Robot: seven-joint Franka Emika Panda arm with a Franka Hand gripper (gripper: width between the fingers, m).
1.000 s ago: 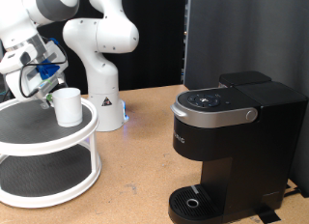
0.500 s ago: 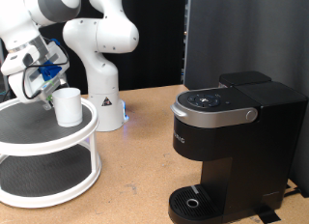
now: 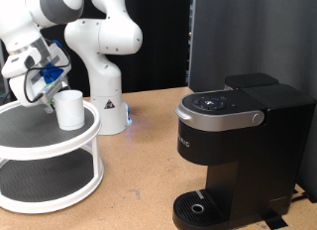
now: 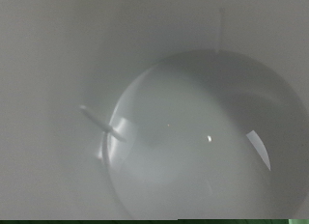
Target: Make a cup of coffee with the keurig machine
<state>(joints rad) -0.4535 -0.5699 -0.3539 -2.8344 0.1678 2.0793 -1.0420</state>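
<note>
Little has shifted since a second ago: in the exterior view the gripper [image 3: 45, 88] hangs just beside the cup [image 3: 69, 108] on the white stand's [image 3: 89, 141] upper tier, well apart from the keurig machine [image 3: 238, 151] on the desk [image 3: 139, 180]. I cannot tell whether its fingers are parted. Rigid, smooth ceramic probably wants a rim or handle grip. Wrist view: blurred white, the cup's round opening [image 4: 203, 137] fills the picture, fingers indistinct.

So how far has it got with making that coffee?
It looks like an early stage. Nothing shows as finished: the keurig machine has its lid down and its drip tray is bare. In hand: the gripper is at the cup, which stands on the top shelf of the white round rack; the wrist view looks straight into the cup. Left: the cup has not reached the machine.
</note>
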